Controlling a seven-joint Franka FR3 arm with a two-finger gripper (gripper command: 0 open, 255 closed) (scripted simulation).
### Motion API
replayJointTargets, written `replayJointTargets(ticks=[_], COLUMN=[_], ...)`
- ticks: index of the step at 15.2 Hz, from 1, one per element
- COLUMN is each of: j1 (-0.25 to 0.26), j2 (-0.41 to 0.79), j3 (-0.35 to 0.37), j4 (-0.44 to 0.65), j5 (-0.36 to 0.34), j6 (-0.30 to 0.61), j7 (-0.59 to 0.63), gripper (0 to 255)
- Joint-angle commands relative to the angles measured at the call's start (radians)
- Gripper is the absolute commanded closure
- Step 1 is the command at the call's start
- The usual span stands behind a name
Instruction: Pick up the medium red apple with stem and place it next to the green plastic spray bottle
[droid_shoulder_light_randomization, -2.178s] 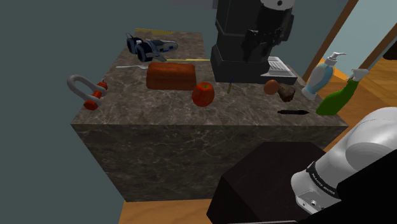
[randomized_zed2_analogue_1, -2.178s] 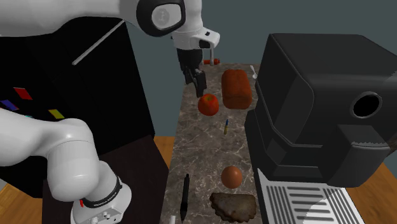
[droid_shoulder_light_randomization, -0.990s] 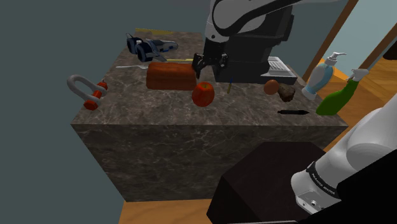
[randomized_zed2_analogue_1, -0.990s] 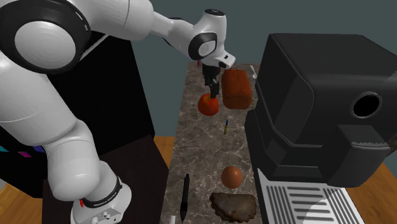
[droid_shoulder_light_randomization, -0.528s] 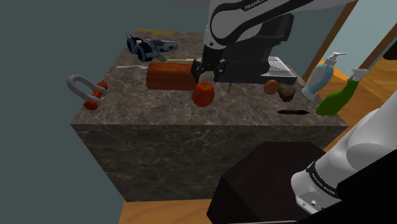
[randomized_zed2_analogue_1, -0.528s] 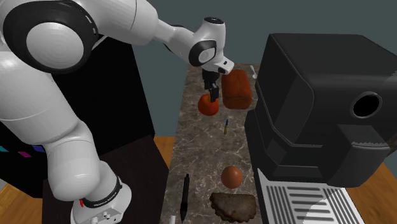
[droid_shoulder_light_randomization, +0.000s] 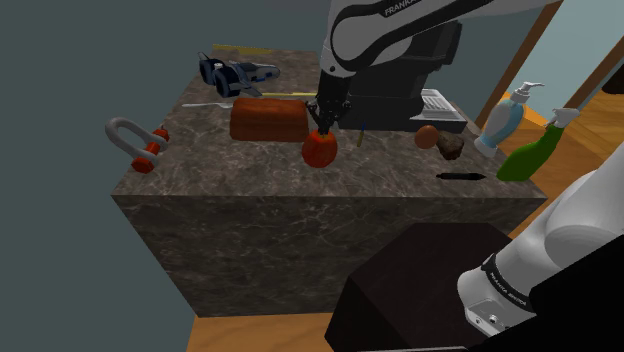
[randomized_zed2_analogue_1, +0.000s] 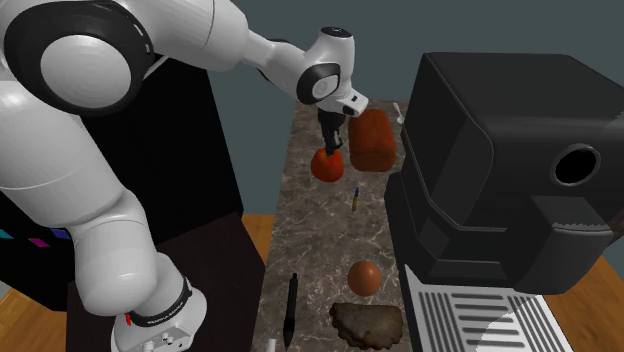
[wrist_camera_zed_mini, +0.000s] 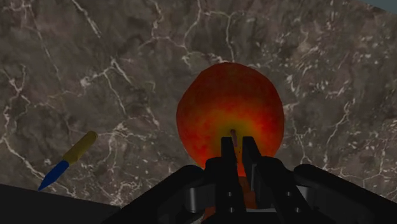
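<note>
Nearly closed, my gripper (wrist_camera_zed_mini: 238, 145) pinches the stem of the red apple (wrist_camera_zed_mini: 216, 108), which sits on the marbled counter (droid_shoulder_light_randomization: 230, 170) near the brown loaf (droid_shoulder_light_randomization: 268, 120); my arm (droid_shoulder_light_randomization: 365, 30) reads "FRANKA".

wall (droid_shoulder_light_randomization: 70, 50): plain grey-teal | floor (droid_shoulder_light_randomization: 250, 335): orange-brown wood planks | furniture: dark white-veined stone counter (droid_shoulder_light_randomization: 260, 235), block down to floor | light: dim, even
</note>
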Motion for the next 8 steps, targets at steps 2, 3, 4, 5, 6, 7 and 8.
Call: replayJointTargets(ticks=[2, 3, 4, 5, 6, 7, 8], j1=[0.001, 0.001, 0.001, 0.001, 0.000, 0.000, 0.000], j2=[0.000, -0.001, 0.000, -0.001, 0.001, -0.005, -0.011], j3=[0.001, 0.001, 0.001, 0.001, 0.001, 0.000, 0.000], j4=[-0.002, -0.003, -0.003, -0.003, -0.001, 0.006, 0.013], j5=[0.001, 0.001, 0.001, 0.001, 0.000, 0.001, 0.002], j6=[0.000, 0.000, 0.000, 0.001, 0.000, -0.013, -0.026], j7=[0.000, 0.000, 0.000, 0.000, 0.000, 0.000, 0.000], gripper=[255, 255, 255, 255, 255, 255, 255])
